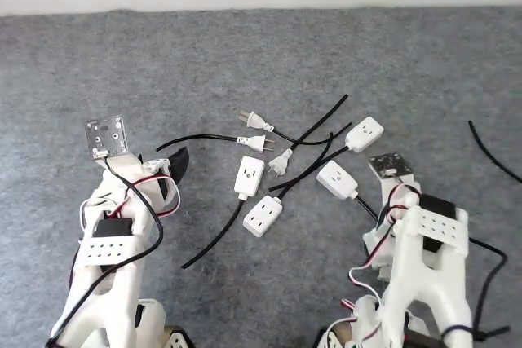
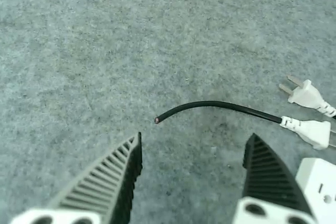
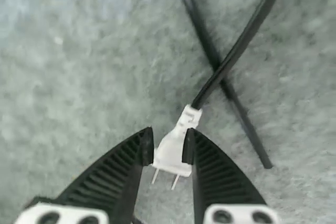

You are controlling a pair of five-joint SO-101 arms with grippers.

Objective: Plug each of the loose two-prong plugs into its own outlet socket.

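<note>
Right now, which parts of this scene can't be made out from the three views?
High view: the right arm's wrist covers the right gripper and the plug below it, so their position there is unclear.
Left wrist view: the picture edge cuts the prongs off a second plug and part of a socket.
High view: a black cable leaves the right edge; its end is unknown.

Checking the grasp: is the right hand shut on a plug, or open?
Still part open around the white two-prong plug with black cord: the black fingers of the right hand do not yet press its body from both sides.
</note>
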